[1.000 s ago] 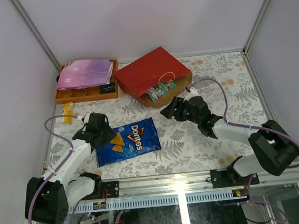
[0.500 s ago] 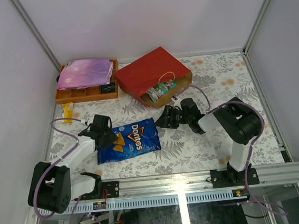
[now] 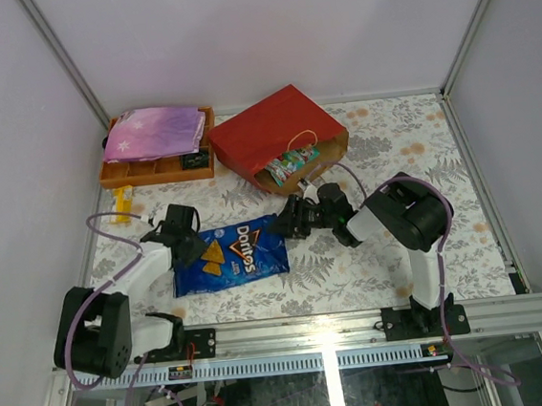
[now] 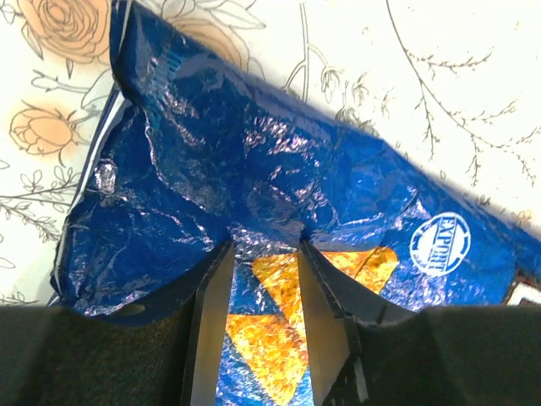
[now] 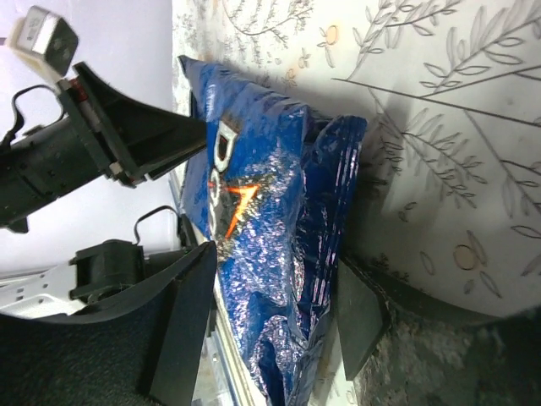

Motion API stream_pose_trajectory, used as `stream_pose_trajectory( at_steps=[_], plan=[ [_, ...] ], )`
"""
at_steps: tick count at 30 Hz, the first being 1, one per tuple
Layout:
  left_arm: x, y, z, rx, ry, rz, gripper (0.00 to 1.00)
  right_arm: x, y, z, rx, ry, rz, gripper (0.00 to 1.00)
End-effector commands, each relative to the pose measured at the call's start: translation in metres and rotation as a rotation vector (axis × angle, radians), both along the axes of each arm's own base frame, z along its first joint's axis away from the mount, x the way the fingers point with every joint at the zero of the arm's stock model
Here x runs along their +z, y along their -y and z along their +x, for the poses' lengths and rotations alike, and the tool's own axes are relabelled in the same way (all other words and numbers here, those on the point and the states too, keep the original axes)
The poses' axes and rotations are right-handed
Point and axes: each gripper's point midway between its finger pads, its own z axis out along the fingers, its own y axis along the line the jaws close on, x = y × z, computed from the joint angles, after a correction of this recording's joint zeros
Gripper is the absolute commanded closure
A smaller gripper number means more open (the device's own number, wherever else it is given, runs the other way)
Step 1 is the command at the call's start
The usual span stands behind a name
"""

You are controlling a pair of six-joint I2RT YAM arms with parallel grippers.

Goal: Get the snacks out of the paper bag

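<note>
The blue Doritos bag (image 3: 236,254) lies flat on the flowered table, in front of the red paper bag (image 3: 268,126). The paper bag lies on its side with small glossy snacks (image 3: 291,165) showing in its mouth. My left gripper (image 3: 190,243) is down on the Doritos bag's left part. In the left wrist view its fingers (image 4: 211,321) pinch a puckered fold of the blue foil (image 4: 254,161). My right gripper (image 3: 288,222) is at the bag's right end. Its jaws stand on either side of the crumpled blue foil (image 5: 279,254), touching it.
An orange compartment tray (image 3: 153,169) sits at the back left with a pink-purple starry pouch (image 3: 154,130) on it. A small yellow item (image 3: 123,204) lies near the left wall. Grey walls close in on both sides, and a metal rail runs along the near edge.
My right arm has swung left from the paper bag's mouth to the Doritos bag, and its jaws have closed in around the bag's end. The left jaws have narrowed on the foil.
</note>
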Motion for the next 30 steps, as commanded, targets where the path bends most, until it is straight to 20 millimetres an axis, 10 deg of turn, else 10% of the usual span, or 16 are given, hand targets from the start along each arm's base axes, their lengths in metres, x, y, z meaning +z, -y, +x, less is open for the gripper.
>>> stream_pose_trajectory(
  at_steps=[1, 8, 14, 25, 30],
  plan=[
    [-0.001, -0.014, 0.015, 0.019, -0.018, 0.075, 0.65, 0.060, -0.015, -0.004, 0.080, 0.087, 0.172, 0.38],
    [0.008, -0.025, 0.043, 0.063, 0.004, 0.134, 0.70, 0.131, -0.026, -0.010, 0.199, 0.137, 0.404, 0.39],
    [0.012, -0.052, 0.072, 0.128, -0.015, 0.205, 0.74, 0.151, 0.015, 0.001, 0.126, 0.184, 0.407, 0.39],
    [0.044, -0.082, 0.136, 0.164, 0.019, 0.350, 0.80, 0.125, 0.065, 0.001, 0.014, 0.179, 0.292, 0.39],
    [0.094, -0.049, 0.141, 0.062, 0.162, 0.221, 0.75, 0.082, 0.090, 0.010, -0.099, 0.238, -0.059, 0.37]
  ],
)
